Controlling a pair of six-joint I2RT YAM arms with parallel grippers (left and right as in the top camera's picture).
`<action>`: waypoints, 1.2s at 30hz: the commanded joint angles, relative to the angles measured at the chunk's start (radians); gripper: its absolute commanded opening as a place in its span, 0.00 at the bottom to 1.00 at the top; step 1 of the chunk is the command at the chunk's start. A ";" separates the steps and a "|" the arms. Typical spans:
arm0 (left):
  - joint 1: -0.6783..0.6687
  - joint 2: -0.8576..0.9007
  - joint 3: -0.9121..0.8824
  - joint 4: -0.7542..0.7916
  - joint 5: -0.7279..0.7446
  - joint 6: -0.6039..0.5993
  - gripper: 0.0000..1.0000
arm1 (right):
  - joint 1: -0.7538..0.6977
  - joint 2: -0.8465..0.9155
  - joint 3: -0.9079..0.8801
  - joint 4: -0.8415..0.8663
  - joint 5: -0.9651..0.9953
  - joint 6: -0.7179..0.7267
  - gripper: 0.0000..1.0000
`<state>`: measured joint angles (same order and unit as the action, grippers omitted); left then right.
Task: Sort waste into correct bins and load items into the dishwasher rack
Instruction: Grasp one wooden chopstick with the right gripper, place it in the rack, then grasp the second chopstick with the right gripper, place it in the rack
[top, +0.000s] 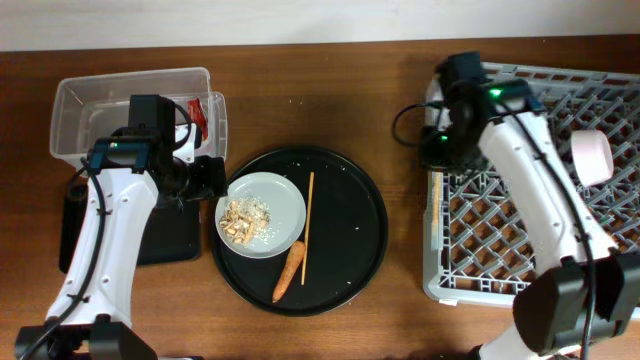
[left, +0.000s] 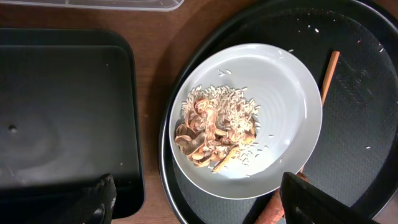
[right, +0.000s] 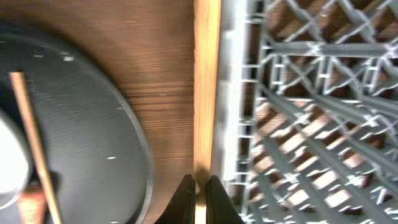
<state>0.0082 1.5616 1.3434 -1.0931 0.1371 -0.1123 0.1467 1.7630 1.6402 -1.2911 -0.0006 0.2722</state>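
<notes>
The pale plate (top: 285, 200) lies on the left of the round black tray (top: 350, 220) with beige food scraps (top: 243, 218) on it. An orange carrot (top: 289, 272) and one chopstick (top: 309, 215) lie beside it. My left gripper (top: 205, 180) is open, its fingers (left: 199, 208) hovering just left of the plate. My right gripper (top: 440, 145) is shut on the second chopstick (right: 206, 93), held along the left rim of the grey rack (top: 540, 200). A pinkish bowl (top: 592, 157) sits in the rack. The cup is out of view.
The clear tub (top: 130, 95) at the far left holds a red wrapper (top: 200, 108). The flat black tray (top: 170, 235) lies just in front of it, under my left arm, and fills the left of the left wrist view (left: 62, 112).
</notes>
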 joint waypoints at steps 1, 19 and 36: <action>0.006 -0.012 0.000 -0.001 -0.007 0.009 0.84 | -0.072 0.011 -0.062 0.026 0.013 -0.061 0.04; 0.006 -0.012 0.000 -0.001 -0.003 0.008 0.84 | 0.189 0.041 -0.050 0.087 -0.198 -0.216 0.04; 0.006 -0.012 0.000 -0.001 -0.003 0.008 0.84 | 0.243 0.366 -0.177 0.249 0.021 -0.088 0.04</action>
<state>0.0082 1.5616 1.3430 -1.0950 0.1375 -0.1123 0.4240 2.1094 1.4742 -1.0718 -0.1371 0.1169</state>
